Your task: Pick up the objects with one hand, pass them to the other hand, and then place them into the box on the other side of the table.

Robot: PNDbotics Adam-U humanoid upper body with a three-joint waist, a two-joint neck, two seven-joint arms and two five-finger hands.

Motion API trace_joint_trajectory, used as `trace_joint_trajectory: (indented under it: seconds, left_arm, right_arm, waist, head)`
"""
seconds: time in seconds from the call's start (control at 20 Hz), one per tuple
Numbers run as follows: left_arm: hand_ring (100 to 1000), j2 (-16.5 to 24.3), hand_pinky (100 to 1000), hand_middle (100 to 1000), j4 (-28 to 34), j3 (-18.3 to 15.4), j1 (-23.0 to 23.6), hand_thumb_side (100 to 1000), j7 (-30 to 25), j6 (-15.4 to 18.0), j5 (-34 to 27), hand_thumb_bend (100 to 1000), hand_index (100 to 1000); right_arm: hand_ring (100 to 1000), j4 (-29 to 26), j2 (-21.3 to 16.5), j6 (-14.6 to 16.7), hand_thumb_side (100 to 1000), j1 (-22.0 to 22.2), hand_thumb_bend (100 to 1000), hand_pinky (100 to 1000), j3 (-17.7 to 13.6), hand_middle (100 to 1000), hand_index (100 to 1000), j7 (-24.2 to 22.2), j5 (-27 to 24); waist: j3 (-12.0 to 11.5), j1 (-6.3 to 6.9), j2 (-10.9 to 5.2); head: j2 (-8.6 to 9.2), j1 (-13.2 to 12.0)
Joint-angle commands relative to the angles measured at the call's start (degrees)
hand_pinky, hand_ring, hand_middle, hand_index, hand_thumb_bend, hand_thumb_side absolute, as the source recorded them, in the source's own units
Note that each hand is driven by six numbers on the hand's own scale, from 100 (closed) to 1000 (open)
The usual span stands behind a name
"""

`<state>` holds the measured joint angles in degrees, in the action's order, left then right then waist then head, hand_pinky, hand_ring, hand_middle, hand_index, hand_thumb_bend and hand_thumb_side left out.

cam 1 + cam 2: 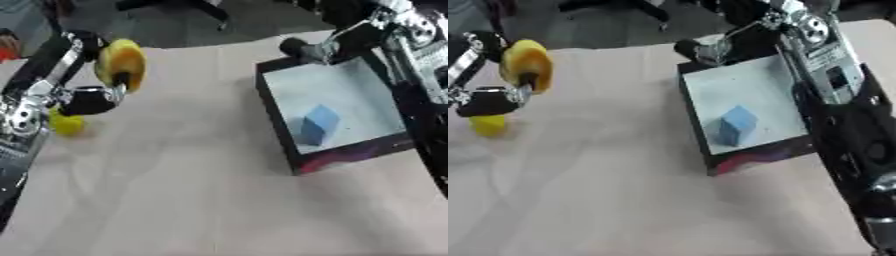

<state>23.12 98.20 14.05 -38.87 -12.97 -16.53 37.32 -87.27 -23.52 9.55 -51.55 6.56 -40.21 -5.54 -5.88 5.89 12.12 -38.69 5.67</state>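
My left hand [92, 97] is raised at the left above the table, shut on a rounded yellow object [121, 62] held between fingers and thumb. A second small yellow object [487, 125] lies on the table just below that hand. At the right stands the box [278, 117], dark-walled with a pale floor, and a blue block [318, 124] rests inside it. My right hand [702, 50] hovers over the box's far left corner; its fingers are open with nothing visible in them.
The table [192, 190] is covered with a pale beige cloth. My right arm [842, 125] runs down the right side past the box. Dark floor and chair legs lie beyond the far edge.
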Motion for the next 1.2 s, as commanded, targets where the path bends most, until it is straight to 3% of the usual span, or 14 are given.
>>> trace_joint_trajectory:
  seconds: [0.05,1.2]
  left_arm:
    - [664,-0.8,777,608,1.8,0.0,-0.3,100,0.8,0.8,1.7,100,625]
    - [625,-8.9,764,553,2.8,3.3,-0.6,100,1.6,4.1,8.1,100,612]
  right_arm:
    - [1000,0.2,1.0,0.4,148,-1.7,329,1000,0.5,883,1000,-0.9,1.0]
    - [1000,5.4,7.5,3.9,136,-5.2,339,1000,5.2,868,1000,-2.2,6.0]
  waist:
    - [-0.4,-0.88,-2.69]
    - [-1.6,-1.57,-2.21]
  head:
    - [-0.05,0.5]
    - [0.59,3.3]
